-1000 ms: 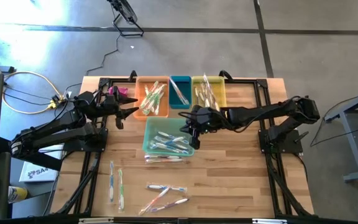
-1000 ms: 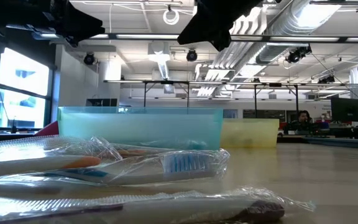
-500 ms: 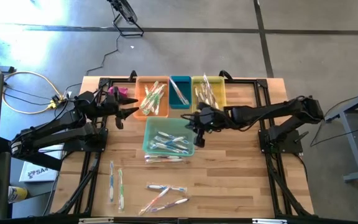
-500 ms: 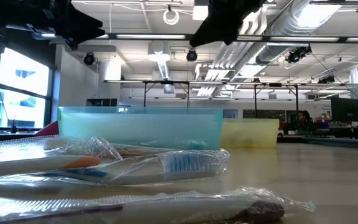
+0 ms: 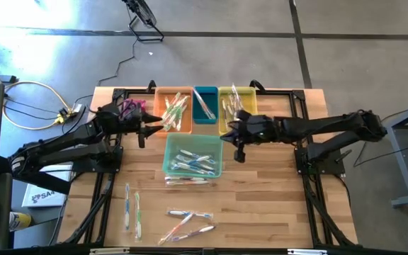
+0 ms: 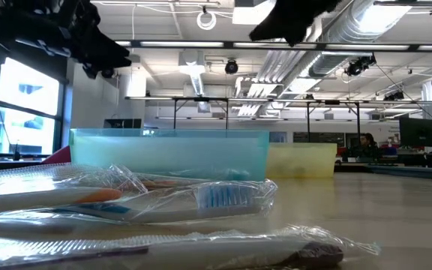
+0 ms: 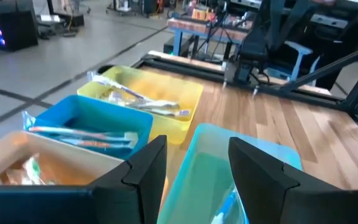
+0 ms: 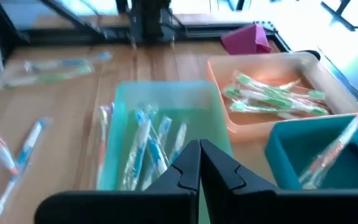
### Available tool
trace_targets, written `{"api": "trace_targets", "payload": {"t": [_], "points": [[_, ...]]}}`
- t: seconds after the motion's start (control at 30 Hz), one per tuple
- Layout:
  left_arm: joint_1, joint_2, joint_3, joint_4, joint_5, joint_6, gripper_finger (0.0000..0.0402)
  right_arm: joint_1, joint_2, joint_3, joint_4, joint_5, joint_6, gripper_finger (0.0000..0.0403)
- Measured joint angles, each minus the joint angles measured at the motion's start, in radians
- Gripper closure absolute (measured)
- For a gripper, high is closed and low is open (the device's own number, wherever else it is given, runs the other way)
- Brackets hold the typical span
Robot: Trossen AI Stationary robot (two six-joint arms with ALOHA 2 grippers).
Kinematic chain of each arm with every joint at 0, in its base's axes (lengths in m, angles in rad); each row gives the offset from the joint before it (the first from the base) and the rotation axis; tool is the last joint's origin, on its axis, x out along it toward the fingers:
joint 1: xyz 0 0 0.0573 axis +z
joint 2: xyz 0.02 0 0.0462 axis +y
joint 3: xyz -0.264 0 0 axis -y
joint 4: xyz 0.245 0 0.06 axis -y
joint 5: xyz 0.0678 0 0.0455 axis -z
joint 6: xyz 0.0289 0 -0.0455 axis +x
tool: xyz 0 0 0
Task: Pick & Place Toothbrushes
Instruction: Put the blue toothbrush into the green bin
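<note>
Your right gripper (image 5: pixel 240 146) reaches in from the tabletop's right edge, arm stretched level, fingers pressed together & empty, above the gap btwn the yellow bin (image 5: pixel 236 108) and the green bin (image 5: pixel 192 157). Left gripper (image 5: pixel 149 126) hangs at the orange bin (image 5: pixel 173 110), fingers partly open, nothing in them. Toothbrushes (image 5: pixel 193 162) lie in all four bins; others loose toward the front edge. The low view shows wrapped ones up close; right wrist view shows a pink item (image 8: pixel 246 38) past the orange bin.
</note>
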Motion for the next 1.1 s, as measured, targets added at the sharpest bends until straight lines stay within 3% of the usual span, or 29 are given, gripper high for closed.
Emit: {"api": "trace_targets", "payload": {"t": [0.1,0.3,0.53,0.77,0.93,1.1], "points": [[-0.012,0.028,0.000,0.003,-0.007,-0.012,0.0233,-0.011,-0.083,-0.135,0.113,0.000,0.026,0.0401],[-0.129,0.075,0.000,0.071,-0.142,-0.023,0.0233,-0.048,-0.268,-0.345,0.326,0.002,0.018,0.0401],[-0.328,0.143,0.000,0.114,-0.412,-0.066,0.0233,-0.108,-0.492,-0.494,0.457,-0.086,-0.064,0.0401],[-0.492,0.256,0.004,0.149,-0.661,-0.188,0.0233,-0.165,-0.643,-0.567,0.470,-0.182,-0.085,0.0401],[-0.574,0.344,0.073,0.127,-0.705,-0.274,0.0233,-0.187,-0.680,-0.586,0.473,-0.177,-0.087,0.0401],[-0.609,0.445,0.250,-0.086,-0.719,-0.365,0.0233,-0.195,-0.681,-0.599,0.458,-0.176,-0.088,0.0401]]}}
